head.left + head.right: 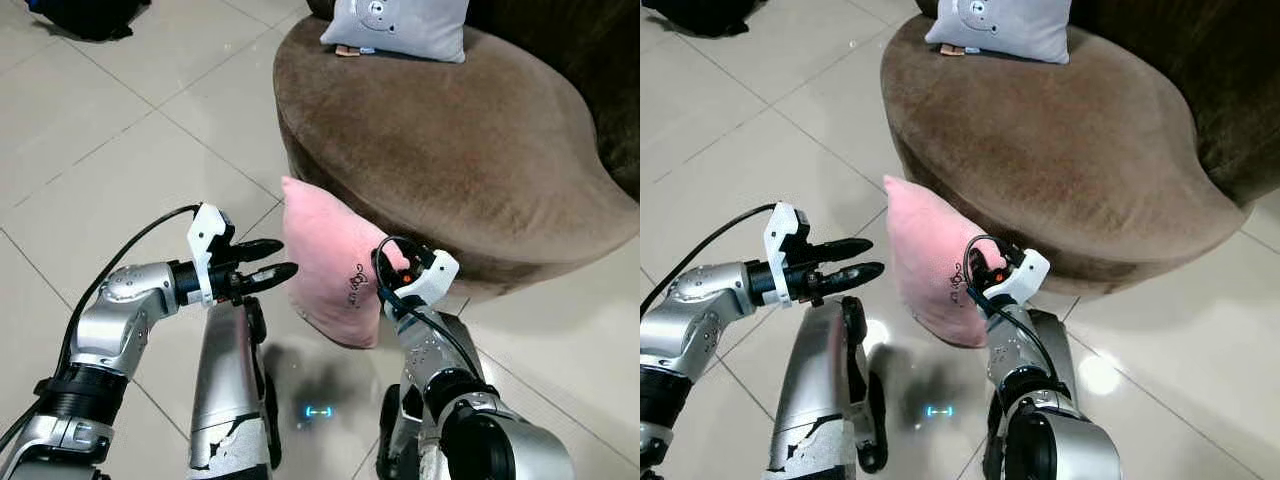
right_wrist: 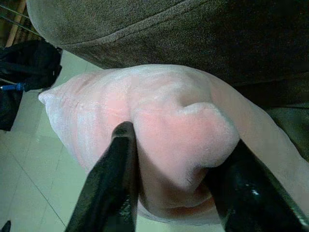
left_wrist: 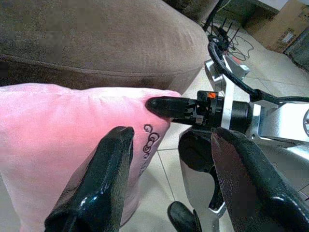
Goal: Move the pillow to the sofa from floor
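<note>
Right gripper (image 1: 392,268) is seen low centre-right of the left eye view, closed on a fold of the pink pillow (image 1: 330,262); in the right wrist view a bulge of fabric is pinched between the two black fingers (image 2: 113,179). Left gripper (image 1: 272,262) is held at centre-left, just beside the pillow's near edge; its fingers are parted and nothing is held, with the pillow face seen past them in the left wrist view. The pillow is stood on edge at frame centre, long axis roughly vertical, apparently raised off the tiled floor (image 1: 120,170) and close against the front of the brown sofa (image 1: 470,150). The sofa seat lies up and beyond the pillow, toward upper right, so the coming move is judged to be lift and forward. A grey cushion (image 1: 400,25) is already resting on the seat at top centre.
</note>
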Robot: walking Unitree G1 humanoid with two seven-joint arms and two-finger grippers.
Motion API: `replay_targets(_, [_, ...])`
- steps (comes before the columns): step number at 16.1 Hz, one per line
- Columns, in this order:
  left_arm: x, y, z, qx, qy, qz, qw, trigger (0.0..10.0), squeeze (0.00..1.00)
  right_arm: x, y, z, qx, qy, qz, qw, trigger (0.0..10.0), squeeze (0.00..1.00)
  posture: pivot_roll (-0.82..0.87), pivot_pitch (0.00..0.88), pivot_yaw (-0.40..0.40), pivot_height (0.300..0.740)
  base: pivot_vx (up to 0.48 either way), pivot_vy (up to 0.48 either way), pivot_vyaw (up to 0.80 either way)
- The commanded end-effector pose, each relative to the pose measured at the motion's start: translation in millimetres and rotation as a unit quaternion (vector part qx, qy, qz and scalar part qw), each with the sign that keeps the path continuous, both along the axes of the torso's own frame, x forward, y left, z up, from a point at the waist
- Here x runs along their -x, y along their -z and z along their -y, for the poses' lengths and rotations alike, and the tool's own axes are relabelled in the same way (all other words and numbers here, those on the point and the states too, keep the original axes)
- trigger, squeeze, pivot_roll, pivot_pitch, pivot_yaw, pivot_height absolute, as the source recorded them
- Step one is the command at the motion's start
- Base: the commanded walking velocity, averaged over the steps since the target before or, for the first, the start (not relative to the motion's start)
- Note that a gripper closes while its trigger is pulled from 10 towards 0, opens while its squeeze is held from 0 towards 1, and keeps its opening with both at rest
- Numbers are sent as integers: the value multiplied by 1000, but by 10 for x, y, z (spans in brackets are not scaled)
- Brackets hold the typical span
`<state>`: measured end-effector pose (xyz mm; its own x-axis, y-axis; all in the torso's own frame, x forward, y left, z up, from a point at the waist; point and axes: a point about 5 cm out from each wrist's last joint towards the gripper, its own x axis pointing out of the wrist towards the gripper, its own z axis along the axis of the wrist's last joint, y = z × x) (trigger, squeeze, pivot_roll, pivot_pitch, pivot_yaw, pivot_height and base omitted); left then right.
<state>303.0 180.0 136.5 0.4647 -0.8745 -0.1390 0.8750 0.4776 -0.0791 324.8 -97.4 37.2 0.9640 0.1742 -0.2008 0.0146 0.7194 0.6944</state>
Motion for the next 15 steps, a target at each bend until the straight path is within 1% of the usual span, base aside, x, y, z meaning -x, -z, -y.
replay_targets(1, [29, 45, 2, -10, 9, -5, 1000, 10000, 0, 86, 84, -131, -17, -9, -17, 1000, 0, 0, 301, 267, 24, 490, 0, 0, 0])
replay_targets(4, [42, 50, 17, -8, 9, -6, 1000, 10000, 0, 94, 91, -118, -19, -10, -15, 1000, 0, 0, 287, 280, 16, 490, 0, 0, 0])
replay_targets(10, [119, 137, 78, 5, -1, -12, 1000, 10000, 0, 88, 65, -115, -19, -20, 3, 1000, 0, 0, 258, 245, 1, 490, 0, 0, 0])
replay_targets(11, [132, 158, 83, 11, -11, -12, 1000, 10000, 0, 72, 28, -129, -24, -25, 15, 999, 0, 0, 240, 228, -10, 490, 0, 0, 0])
replay_targets(12, [153, 167, 67, 16, -25, -9, 1000, 10000, 0, 38, -54, -160, -33, -33, 40, 998, 0, 0, 225, 206, -18, 490, 0, 0, 0])
replay_targets(13, [191, 156, 35, 13, -39, -4, 999, 10000, 0, -20, -216, -187, -51, -38, 80, 995, 0, 0, 211, 190, -26, 490, 0, 0, 0])
replay_targets(14, [230, 139, 21, 12, -48, 2, 999, 10000, 0, -72, -409, -194, -51, -46, 123, 990, 0, 0, 194, 169, -39, 490, 0, 0, 0])
replay_targets(15, [317, 84, 21, 11, -57, 12, 998, 10000, 0, -150, -1025, -151, -71, -35, 221, 972, 0, 0, 166, 133, -56, 490, 0, 0, 0])
